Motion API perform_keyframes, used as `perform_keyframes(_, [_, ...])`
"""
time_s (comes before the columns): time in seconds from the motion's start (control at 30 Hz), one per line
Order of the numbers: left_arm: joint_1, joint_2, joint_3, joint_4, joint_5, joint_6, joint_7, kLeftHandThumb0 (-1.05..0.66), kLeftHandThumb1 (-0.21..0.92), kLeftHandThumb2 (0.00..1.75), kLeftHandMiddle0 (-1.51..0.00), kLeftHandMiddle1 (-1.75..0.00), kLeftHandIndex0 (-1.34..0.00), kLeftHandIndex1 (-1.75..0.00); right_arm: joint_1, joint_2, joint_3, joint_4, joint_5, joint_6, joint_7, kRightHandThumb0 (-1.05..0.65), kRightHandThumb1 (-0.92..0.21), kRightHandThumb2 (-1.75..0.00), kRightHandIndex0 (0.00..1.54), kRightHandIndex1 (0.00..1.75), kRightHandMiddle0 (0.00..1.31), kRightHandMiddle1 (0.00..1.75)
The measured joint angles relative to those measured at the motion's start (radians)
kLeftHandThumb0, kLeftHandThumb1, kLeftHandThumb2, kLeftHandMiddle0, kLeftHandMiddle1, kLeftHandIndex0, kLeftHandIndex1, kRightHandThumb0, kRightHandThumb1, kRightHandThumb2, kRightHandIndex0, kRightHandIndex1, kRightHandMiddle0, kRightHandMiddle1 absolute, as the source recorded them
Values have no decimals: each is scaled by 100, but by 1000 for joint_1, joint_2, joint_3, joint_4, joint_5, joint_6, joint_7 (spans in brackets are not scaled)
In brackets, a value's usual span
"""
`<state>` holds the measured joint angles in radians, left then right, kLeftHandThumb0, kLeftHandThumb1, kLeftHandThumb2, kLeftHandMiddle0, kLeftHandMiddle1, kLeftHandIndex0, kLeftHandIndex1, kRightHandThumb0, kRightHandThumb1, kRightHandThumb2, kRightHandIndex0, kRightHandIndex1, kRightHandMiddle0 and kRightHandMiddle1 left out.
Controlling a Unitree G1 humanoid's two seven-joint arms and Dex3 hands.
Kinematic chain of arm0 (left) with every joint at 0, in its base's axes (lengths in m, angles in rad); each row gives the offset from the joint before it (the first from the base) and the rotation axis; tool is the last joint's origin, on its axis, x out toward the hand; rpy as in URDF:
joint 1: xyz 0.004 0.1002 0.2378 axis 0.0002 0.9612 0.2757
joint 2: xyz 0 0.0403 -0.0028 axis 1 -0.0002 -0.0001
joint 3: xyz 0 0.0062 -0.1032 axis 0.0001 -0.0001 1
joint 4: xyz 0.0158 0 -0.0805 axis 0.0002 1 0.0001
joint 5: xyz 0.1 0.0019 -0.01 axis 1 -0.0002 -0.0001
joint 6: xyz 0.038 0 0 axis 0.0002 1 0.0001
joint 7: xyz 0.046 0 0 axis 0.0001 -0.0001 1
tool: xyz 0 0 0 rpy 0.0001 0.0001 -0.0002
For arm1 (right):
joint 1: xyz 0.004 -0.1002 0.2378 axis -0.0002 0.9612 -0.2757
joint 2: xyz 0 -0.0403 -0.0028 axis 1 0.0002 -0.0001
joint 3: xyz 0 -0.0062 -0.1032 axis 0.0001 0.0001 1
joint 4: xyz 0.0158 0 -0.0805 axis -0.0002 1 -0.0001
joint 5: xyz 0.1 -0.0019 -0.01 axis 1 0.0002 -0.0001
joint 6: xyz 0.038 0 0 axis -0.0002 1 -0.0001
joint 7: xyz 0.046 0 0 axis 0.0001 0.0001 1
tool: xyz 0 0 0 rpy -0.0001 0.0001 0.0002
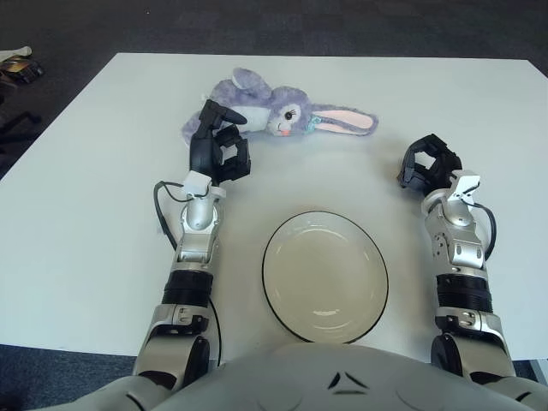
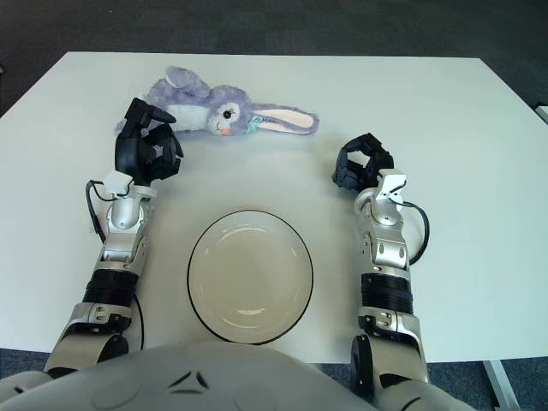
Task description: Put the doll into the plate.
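Two metal-and-black robot arms are reaching forward over a smooth white table (image 1: pixel 86 214). A soft, fuzzy purple plush rabbit, the doll (image 1: pixel 257 110), is lying on its side near the far part of the table, its long ears with pink lining stretching out toward the right. The left hand (image 1: pixel 218 150) is showing just in front of the doll's body, its black fingers (image 1: pixel 208 114) loosely spread and curved, with one fingertip overlapping the near edge of the plush; whether it is actually touching the fabric cannot be told, and nothing is being gripped. A round, shallow, glossy cream plate (image 1: pixel 325 276) with a thin dark rim is sitting near the front edge of the table, between the two forearms, well apart from the doll, and it is holding nothing. The right hand (image 1: pixel 428 161) is showing to the right of the plate, farther back, with its black fingers curled inward around nothing. Dark grey carpet (image 1: pixel 342 26) is surrounding the table.
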<state>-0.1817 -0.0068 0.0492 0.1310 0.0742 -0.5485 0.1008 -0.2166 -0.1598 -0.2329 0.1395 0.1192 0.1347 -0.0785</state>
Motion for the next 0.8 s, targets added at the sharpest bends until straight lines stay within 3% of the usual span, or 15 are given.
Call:
perform_keyframes(0.53, [18, 55, 81, -35, 136, -102, 105, -39, 61, 94, -106, -175, -39, -175, -4, -13, 2, 10, -2, -7, 3, -49, -30, -134, 125, 175, 63, 175])
perform_keyframes(0.8, [23, 69, 106, -33, 149, -153, 139, -40, 58, 98, -96, -175, -41, -175, -4, -17, 6, 10, -16, -7, 2, -49, -30, -133, 125, 175, 63, 175])
